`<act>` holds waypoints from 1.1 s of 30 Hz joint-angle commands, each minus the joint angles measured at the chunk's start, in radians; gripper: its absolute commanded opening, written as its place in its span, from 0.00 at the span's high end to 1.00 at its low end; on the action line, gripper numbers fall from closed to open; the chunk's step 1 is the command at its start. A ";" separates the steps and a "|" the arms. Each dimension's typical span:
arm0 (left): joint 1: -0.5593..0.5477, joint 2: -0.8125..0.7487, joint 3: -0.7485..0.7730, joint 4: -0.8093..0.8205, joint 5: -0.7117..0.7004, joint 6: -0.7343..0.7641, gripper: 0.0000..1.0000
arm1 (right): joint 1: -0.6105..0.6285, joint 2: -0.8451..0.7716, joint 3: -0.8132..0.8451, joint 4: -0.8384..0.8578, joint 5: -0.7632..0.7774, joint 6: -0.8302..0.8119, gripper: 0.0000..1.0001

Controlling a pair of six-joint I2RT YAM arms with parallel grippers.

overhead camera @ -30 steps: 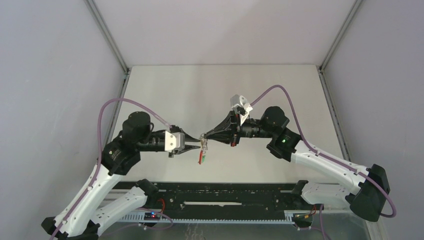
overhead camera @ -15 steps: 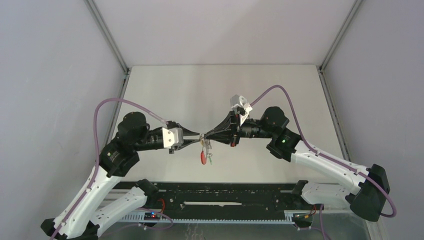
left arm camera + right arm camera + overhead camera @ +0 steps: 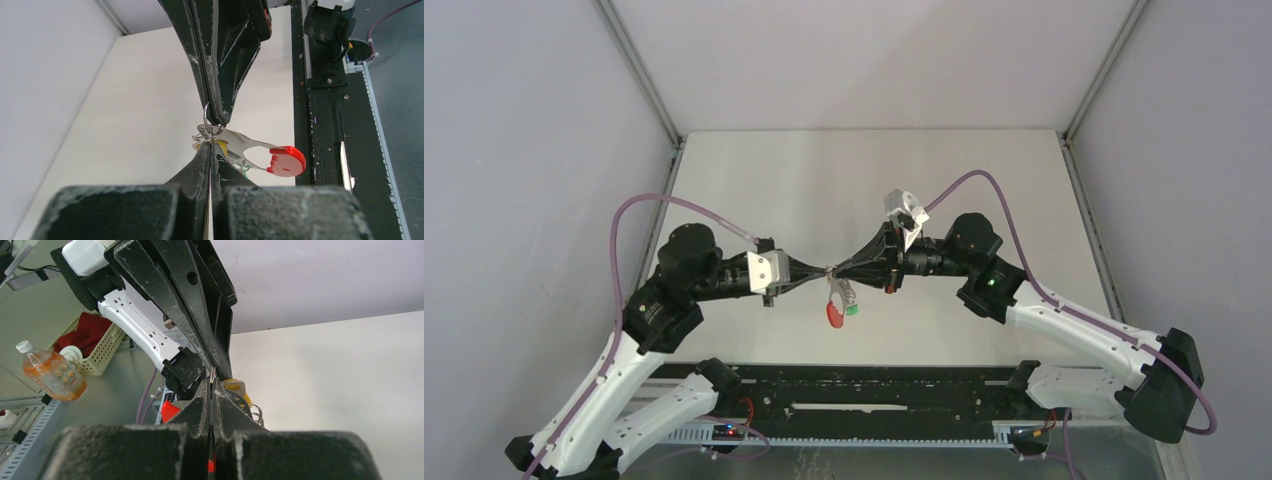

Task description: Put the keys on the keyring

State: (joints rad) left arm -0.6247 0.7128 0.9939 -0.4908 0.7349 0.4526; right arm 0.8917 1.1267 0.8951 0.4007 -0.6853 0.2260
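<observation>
Moved: left gripper (image 3: 822, 273), spread before, now has its jaws pressed together.
Top view: right gripper (image 3: 835, 271) meets it tip to tip; keyring (image 3: 832, 305) and green key (image 3: 852, 311) hang just below.
Left wrist: left gripper pinches yellow key (image 3: 223, 148).
Right wrist: right gripper, squeezed closed, clamps keyring.
</observation>
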 commanded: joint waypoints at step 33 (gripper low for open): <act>0.000 0.005 -0.124 0.053 -0.076 -0.446 0.00 | -0.036 -0.014 0.065 -0.097 0.251 -0.052 1.00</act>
State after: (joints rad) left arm -0.6304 0.6918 0.9363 -0.5003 0.6750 0.1600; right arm 0.8577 1.1263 0.9096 0.2710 -0.4976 0.1905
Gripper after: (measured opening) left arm 0.996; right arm 0.007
